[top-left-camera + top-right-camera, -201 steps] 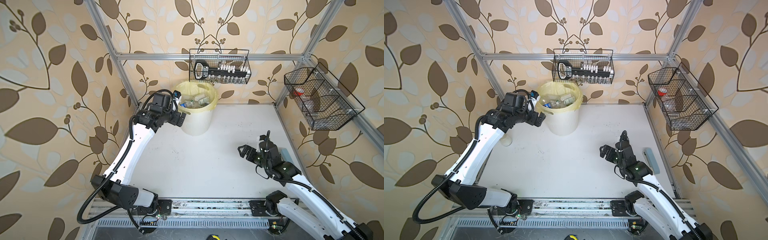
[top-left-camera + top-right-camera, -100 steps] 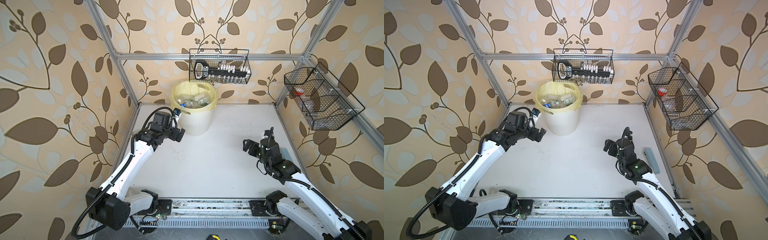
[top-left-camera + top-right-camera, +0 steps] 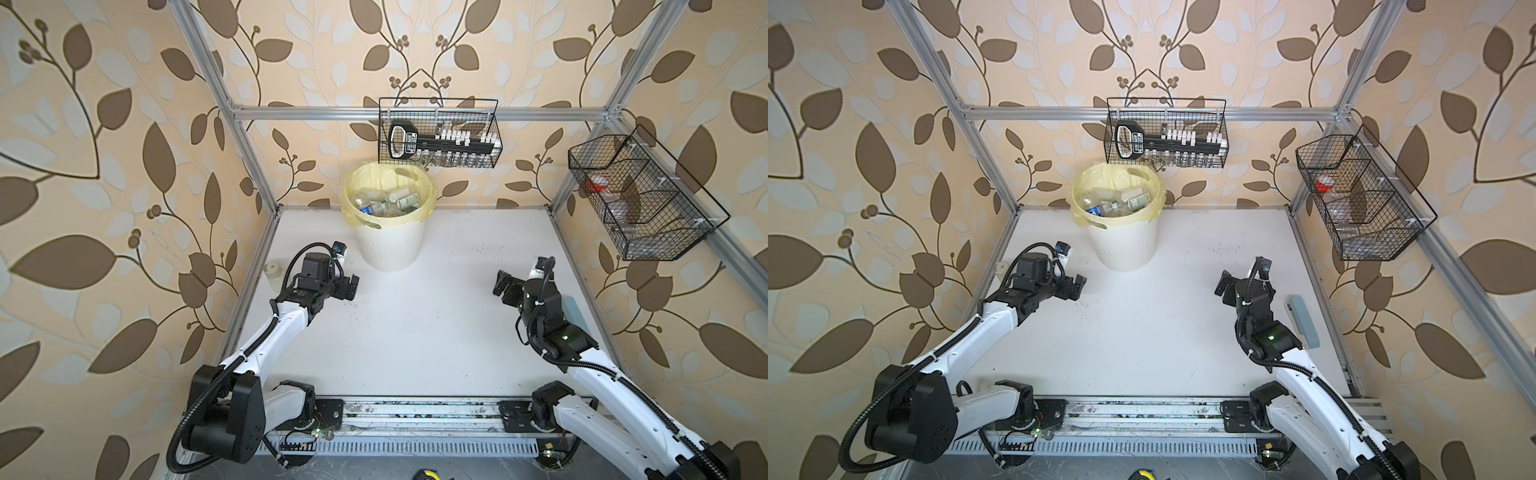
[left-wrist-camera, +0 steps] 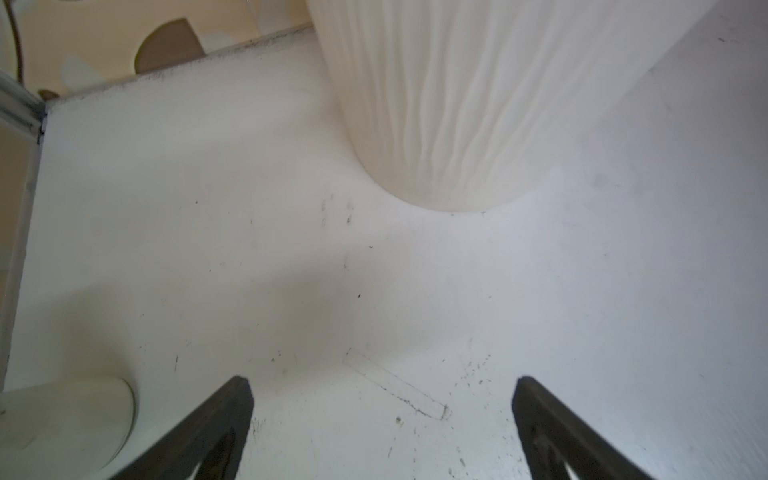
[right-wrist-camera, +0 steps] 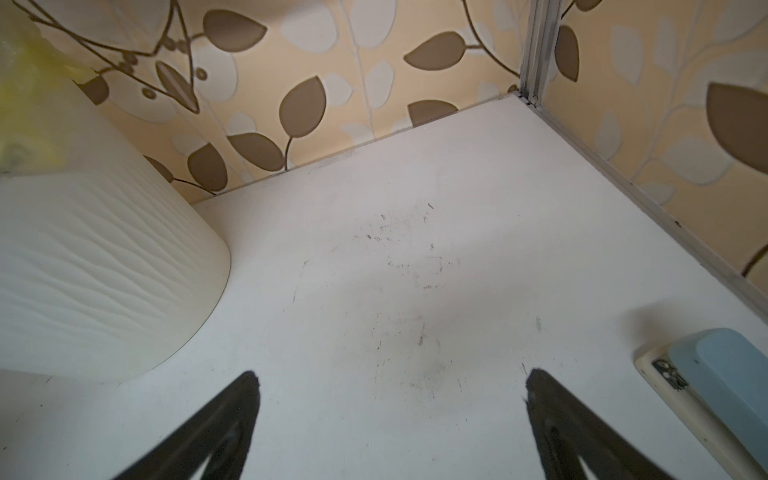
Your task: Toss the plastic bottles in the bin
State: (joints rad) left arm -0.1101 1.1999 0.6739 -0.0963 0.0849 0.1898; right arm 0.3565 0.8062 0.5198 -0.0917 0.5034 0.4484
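Left gripper [image 3: 350,286] & right gripper [image 3: 504,286] were both wide open, holding nothing. Plastic bottles [image 3: 384,203] lay inside bin [image 3: 390,245] at back; none seen on table [image 3: 415,332], so task prob. done.

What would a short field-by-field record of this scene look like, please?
bin: upright at the table's back, yellow liner
plastic bottles: piled inside the bin; none seen on the table
left gripper: open, empty, near the bin
right gripper: open, empty, over bare table
white jar: at the table's left edge
blue-and-cream object: at the table's right edge
wire baskets: two, hung on the frame
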